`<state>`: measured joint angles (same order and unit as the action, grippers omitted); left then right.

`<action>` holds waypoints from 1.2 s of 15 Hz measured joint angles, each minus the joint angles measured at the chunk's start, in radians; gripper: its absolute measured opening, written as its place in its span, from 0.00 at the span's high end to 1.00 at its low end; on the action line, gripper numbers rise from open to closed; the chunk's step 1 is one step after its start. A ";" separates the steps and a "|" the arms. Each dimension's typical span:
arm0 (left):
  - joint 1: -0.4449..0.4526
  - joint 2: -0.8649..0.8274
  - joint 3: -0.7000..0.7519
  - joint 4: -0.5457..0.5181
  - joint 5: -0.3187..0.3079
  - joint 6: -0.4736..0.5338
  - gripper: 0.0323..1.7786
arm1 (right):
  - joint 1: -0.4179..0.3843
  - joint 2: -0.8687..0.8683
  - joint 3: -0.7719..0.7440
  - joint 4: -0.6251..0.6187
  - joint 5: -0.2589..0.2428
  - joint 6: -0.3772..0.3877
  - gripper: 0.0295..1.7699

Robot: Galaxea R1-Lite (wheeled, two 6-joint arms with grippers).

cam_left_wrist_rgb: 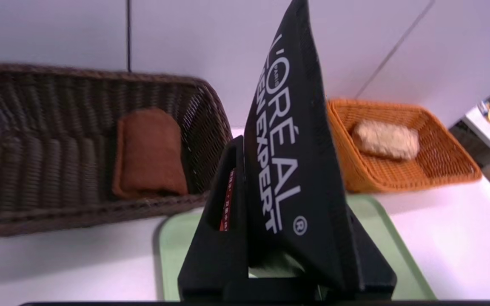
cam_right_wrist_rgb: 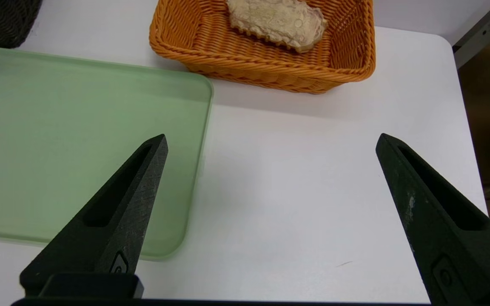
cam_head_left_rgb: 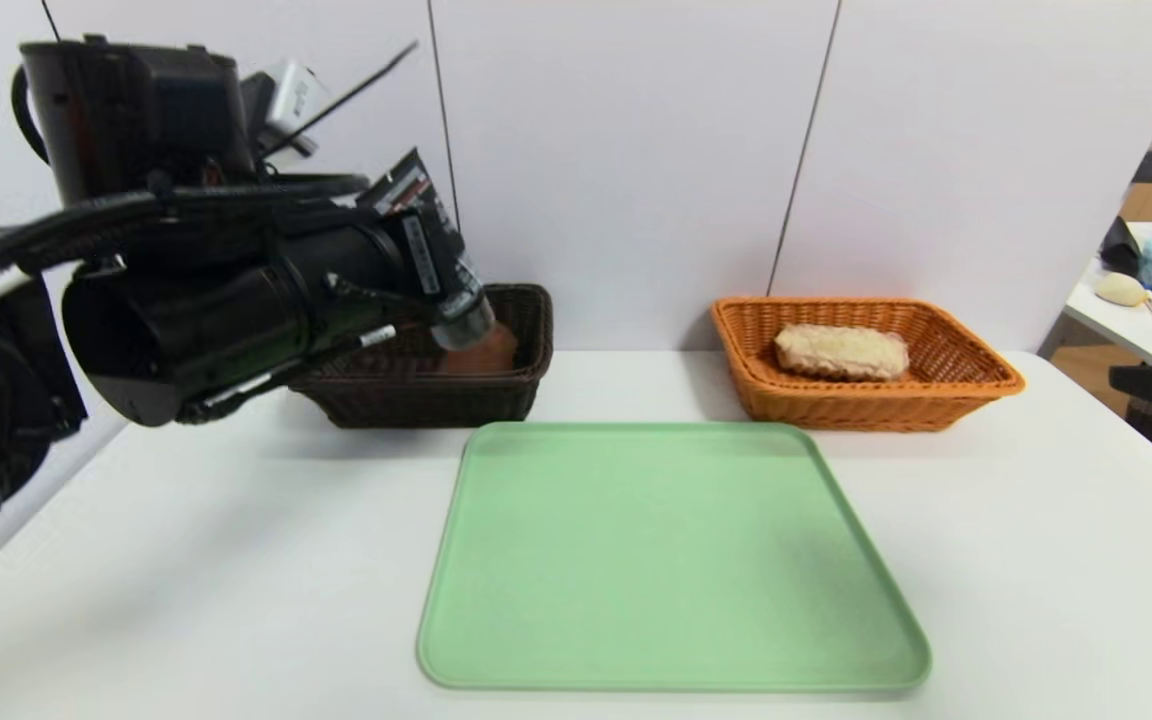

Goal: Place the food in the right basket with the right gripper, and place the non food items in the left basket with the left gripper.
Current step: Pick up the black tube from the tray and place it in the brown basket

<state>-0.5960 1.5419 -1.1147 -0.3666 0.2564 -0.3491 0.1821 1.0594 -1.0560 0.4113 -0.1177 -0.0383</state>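
head view high, facing forward-down, farthest back, left wrist cam close above dark basket (cam_left_wrist_rgb: 87,210), right wrist cam steeply down, all share orange basket (cam_head_left_rgb: 866,415)

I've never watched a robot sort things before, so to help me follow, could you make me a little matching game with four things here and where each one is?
1. Squeeze tube
2. Brown towel
3. Bread loaf
4. Right gripper

A. Lying in the orange basket
B. Held by the left gripper
C. Open and empty, off to the right side
D. Lying in the dark brown basket

Pairs: 1-B, 2-D, 3-A, 4-C
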 joint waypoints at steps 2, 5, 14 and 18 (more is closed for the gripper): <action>0.090 0.013 -0.084 0.048 -0.034 0.000 0.81 | 0.000 -0.002 0.004 0.000 -0.001 0.000 0.04; 0.224 0.066 -0.188 0.102 -0.081 0.005 0.81 | -0.007 -0.003 0.005 -0.003 -0.001 0.000 0.04; 0.365 0.325 -0.337 0.111 -0.105 0.038 0.81 | -0.011 -0.003 0.004 -0.005 0.000 0.001 0.04; 0.376 0.413 -0.379 0.120 -0.101 0.036 0.81 | -0.011 -0.003 0.004 -0.006 0.000 0.002 0.04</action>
<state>-0.2198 1.9545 -1.4932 -0.2468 0.1549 -0.3132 0.1713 1.0568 -1.0521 0.4055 -0.1172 -0.0360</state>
